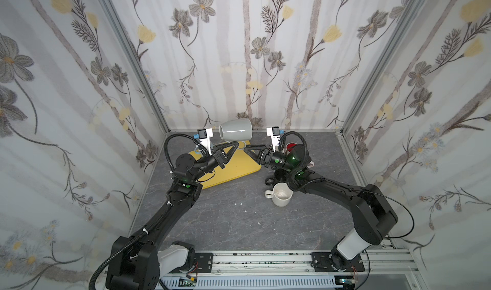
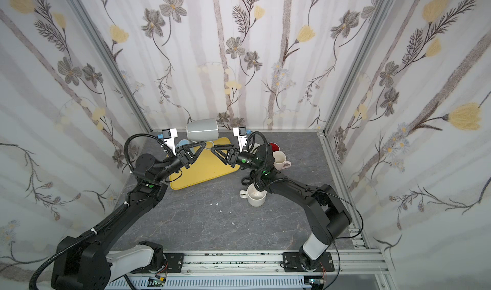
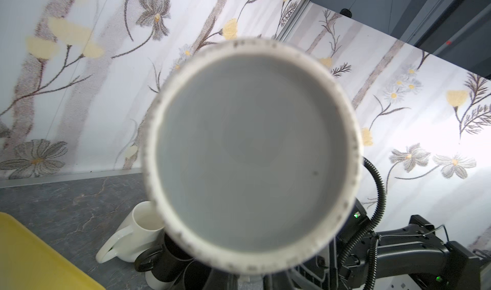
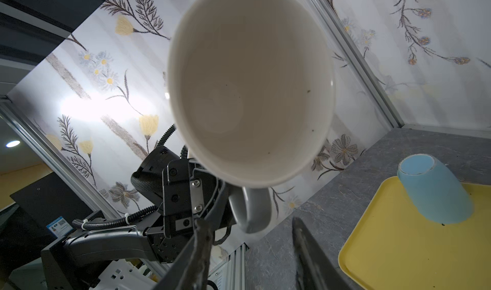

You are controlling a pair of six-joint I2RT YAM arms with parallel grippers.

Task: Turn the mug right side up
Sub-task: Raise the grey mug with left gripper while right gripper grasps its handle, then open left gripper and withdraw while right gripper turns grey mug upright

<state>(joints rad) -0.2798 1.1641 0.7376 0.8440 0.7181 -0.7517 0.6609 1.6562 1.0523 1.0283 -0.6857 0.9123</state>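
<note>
**Grey mug held aloft by its handle, turn half made**

The grey mug [image 1: 236,129] is held on its side in the air, raised clear of the table [image 1: 225,222] near the far edge of the yellow tray [image 1: 241,166]. It is carried by its handle [image 4: 252,209], on which the left gripper [image 1: 235,145] is pinched tight; this hold leaves the body free to be swung round. The right gripper [image 1: 245,149] is poised just beside it, fingers parted and empty, presumably ready to steady the mug. The turn is judged half done: the mouth is not yet brought upward.
</note>
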